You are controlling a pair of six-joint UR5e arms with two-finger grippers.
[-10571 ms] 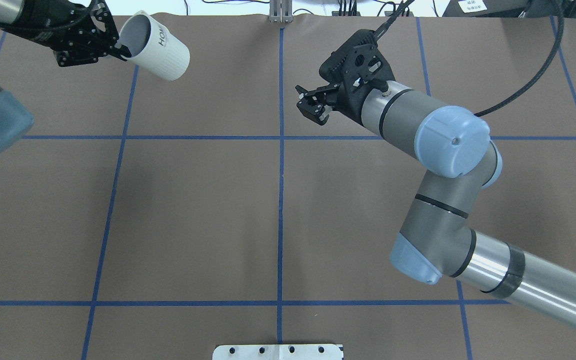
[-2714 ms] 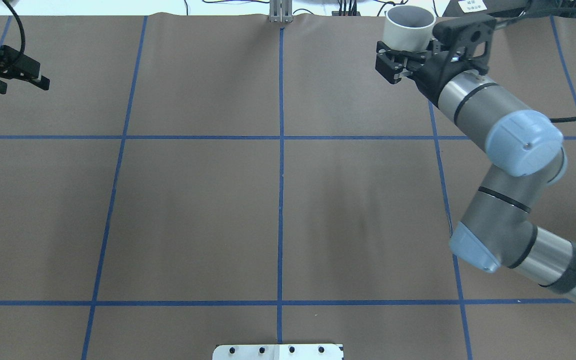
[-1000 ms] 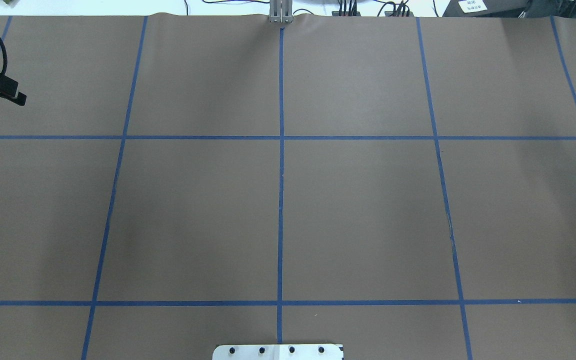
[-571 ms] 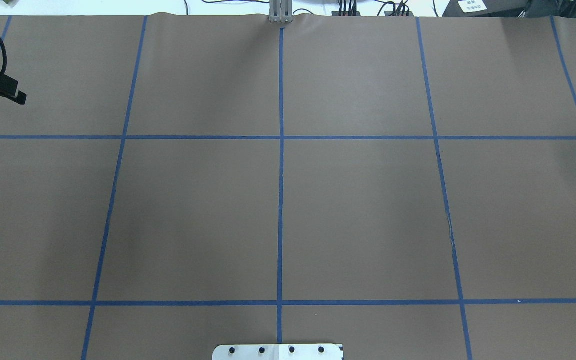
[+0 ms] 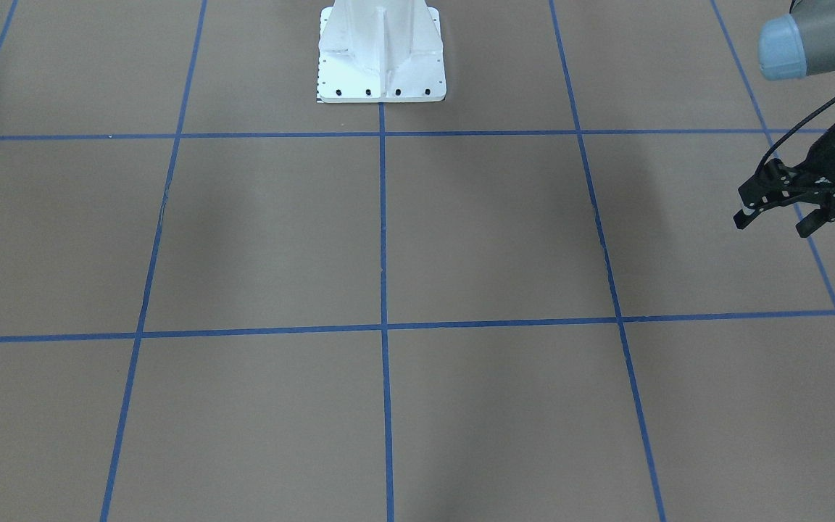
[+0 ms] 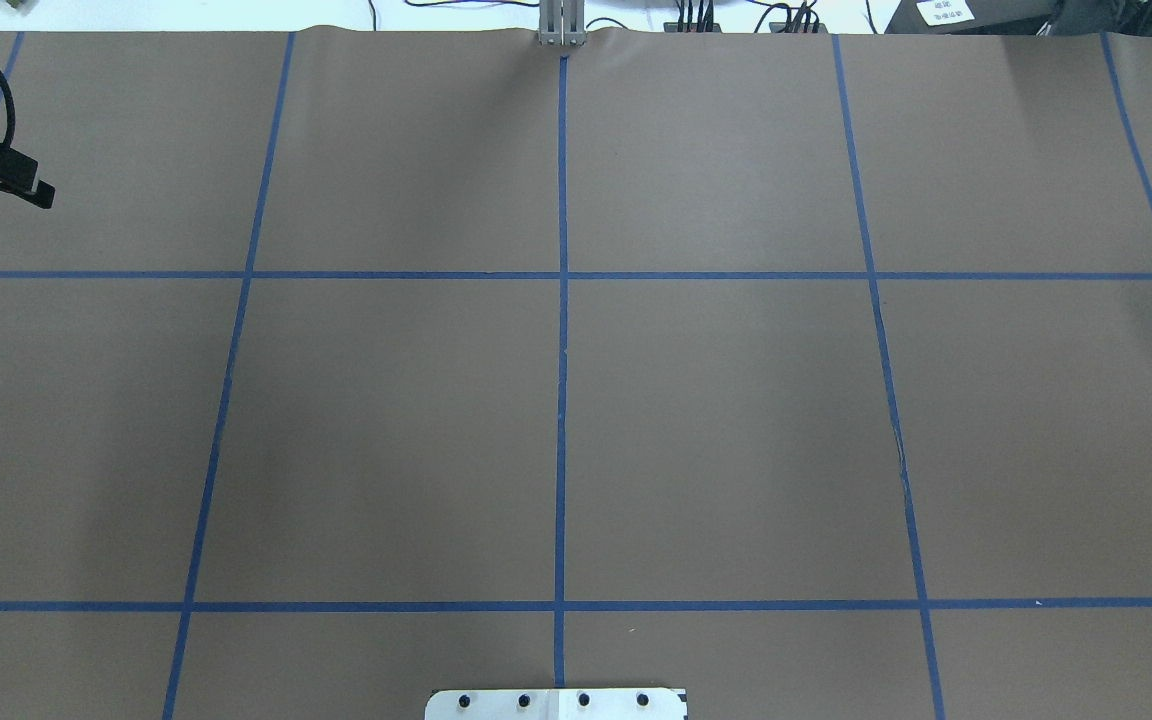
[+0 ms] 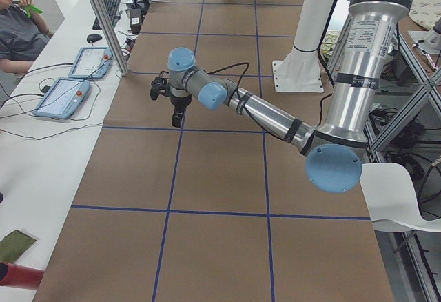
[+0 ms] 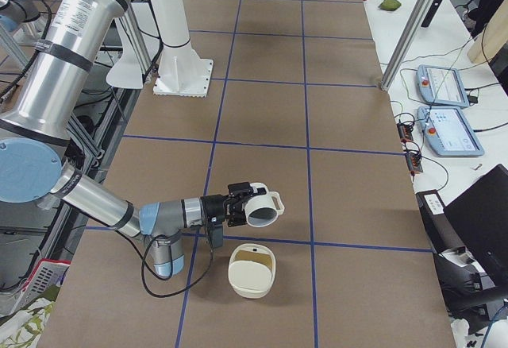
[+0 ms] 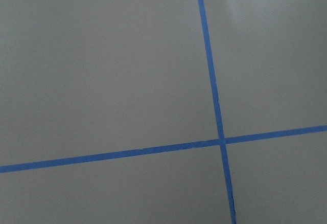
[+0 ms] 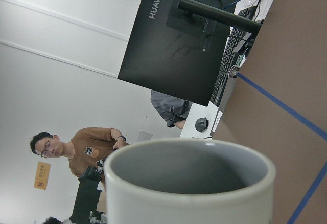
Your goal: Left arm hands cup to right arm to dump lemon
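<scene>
Left arm [image 7: 269,116]: the near, thick arm in the exterior left view. It reaches out low over the desk [image 6: 736,420] toward the operators' edge.
Left gripper [image 5: 770,227]: hangs above the desk at the robot's far left, and only its tip enters the overhead view. The fingers [image 5: 744,216] are spread wide with nothing between them.
Left wrist view: shows only bare desk and one crossing of the blue tape lines [image 9: 221,141].
Right arm [image 8: 103,201]: the near arm in the exterior right view. It lies low along the desk, with a loose black cable looping beneath its wrist.
Right gripper [image 8: 244,205]: the cup sits at its tip. The fingers are clamped on it.
Cup [image 8: 264,209]: at the desk's right end, beyond the overhead frame. It is tipped on its side with the loop handle pointing away from the gripper and the mouth turned toward the bowl. The right wrist view shows its white rim and grey inside.
Bowl [image 8: 251,288]: cream, standing on the desk just beside the cup. Its inside looks tan, and the contents cannot be made out.
Mount plate [image 5: 381,51]: white, bolted at the robot's edge of the desk.
Surroundings: a black monitor [image 10: 179,35] and a seated person [image 10: 87,152] beyond the desk edge.
</scene>
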